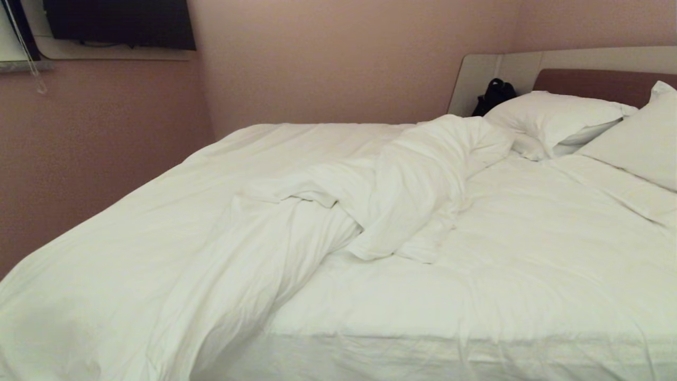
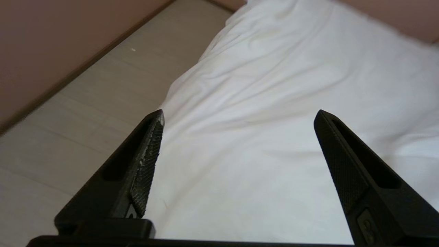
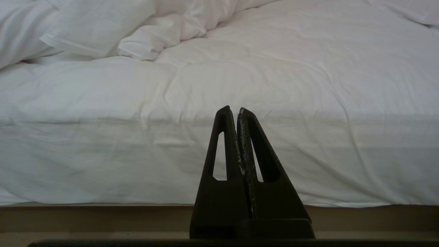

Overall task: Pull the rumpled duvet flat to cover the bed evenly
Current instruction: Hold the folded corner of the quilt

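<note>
The white duvet (image 1: 158, 222) lies over the left part of the bed (image 1: 529, 254), and a rumpled ridge of it (image 1: 402, 185) runs across the middle towards the pillows. Neither arm shows in the head view. In the left wrist view my left gripper (image 2: 240, 115) is open, with nothing between its fingers. It hovers over the duvet (image 2: 274, 85) near the bed's edge. My right gripper (image 3: 233, 109) is shut and empty. It is low and faces the bed's white side (image 3: 103, 154).
Two white pillows (image 1: 555, 119) (image 1: 640, 143) lean at the headboard (image 1: 582, 82), with a black bag (image 1: 494, 95) beside it. Pink walls close in behind and on the left, where a dark screen (image 1: 119, 24) hangs. Pale floor (image 2: 103, 96) runs between bed and wall.
</note>
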Motion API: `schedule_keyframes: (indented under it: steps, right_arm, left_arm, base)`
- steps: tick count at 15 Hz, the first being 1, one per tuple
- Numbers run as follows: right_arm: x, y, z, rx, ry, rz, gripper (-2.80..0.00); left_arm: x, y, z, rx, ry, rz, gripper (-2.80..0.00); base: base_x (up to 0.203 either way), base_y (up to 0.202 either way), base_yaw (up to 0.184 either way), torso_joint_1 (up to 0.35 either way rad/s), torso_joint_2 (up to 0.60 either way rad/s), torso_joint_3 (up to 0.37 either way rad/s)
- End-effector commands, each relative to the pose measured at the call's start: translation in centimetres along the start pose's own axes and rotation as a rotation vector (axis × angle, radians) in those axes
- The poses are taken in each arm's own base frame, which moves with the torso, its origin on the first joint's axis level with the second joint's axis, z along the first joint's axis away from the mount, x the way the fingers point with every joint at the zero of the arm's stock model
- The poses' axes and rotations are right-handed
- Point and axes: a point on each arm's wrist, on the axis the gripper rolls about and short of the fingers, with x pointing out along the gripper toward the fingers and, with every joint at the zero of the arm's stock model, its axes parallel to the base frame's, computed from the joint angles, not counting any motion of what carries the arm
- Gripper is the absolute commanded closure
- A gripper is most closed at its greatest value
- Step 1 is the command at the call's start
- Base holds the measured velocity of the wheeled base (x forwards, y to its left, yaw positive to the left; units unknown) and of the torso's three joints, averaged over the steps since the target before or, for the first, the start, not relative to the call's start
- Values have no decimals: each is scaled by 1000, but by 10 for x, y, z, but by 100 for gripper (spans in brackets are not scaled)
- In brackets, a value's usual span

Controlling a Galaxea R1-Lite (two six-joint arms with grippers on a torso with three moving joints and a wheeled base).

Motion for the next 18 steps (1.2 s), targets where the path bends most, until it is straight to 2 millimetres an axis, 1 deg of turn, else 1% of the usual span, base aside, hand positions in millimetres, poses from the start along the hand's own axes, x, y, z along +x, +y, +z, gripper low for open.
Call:
schedule_keyframes:
  steps: [1, 2, 3, 4, 6, 7, 8, 10, 12, 14, 18]
  right_arm:
    - [0, 0, 0, 0, -1, 0, 0]
    - [0, 0, 0, 0, -1, 0, 0]
    - [0, 0, 0, 0, -1, 0, 0]
    - [0, 0, 0, 0, -1, 0, 0]
    - [0, 0, 0, 0, -1, 0, 0]
    - [0, 0, 0, 0, -1, 0, 0]
    - [0, 0, 0, 0, -1, 0, 0]
    - [0, 0, 0, 0, -1, 0, 0]
    - [0, 0, 0, 0, -1, 0, 0]
    - [0, 0, 0, 0, -1, 0, 0]
    - [0, 0, 0, 0, -1, 0, 0]
  left_arm:
    - [-46, -77, 29, 81, -64, -35, -280]
    - [-56, -102, 26, 81, -64, -63, -280]
    - [-70, -134, 23, 97, -70, -101, -280]
    - [-81, -164, 17, 110, -71, -144, 0]
    - [-101, -216, -4, 119, -61, -248, 0]
    - [-115, -243, -13, 118, -57, -308, 0]
    - [-126, -262, -23, 98, -43, -363, 0]
    - [-158, -293, -38, 22, -14, -437, 0]
    - [-188, -313, -55, -53, 12, -469, 0]
    - [-216, -328, -75, -68, 6, -481, 0]
    - [-270, -353, -121, 25, -87, -517, 0]
  base:
    - [0, 0, 0, 0, 0, 0]
    - [0, 0, 0, 0, 0, 0]
    - [0, 0, 0, 0, 0, 0]
    - [0, 0, 0, 0, 0, 0]
    - [0, 0, 0, 0, 0, 0]
    - [0, 0, 0, 0, 0, 0]
    - [0, 0, 0, 0, 0, 0]
    - [0, 0, 0, 0, 0, 0]
    - [0, 0, 0, 0, 0, 0]
    - [0, 0, 0, 0, 0, 0]
    - [0, 0, 0, 0, 0, 0]
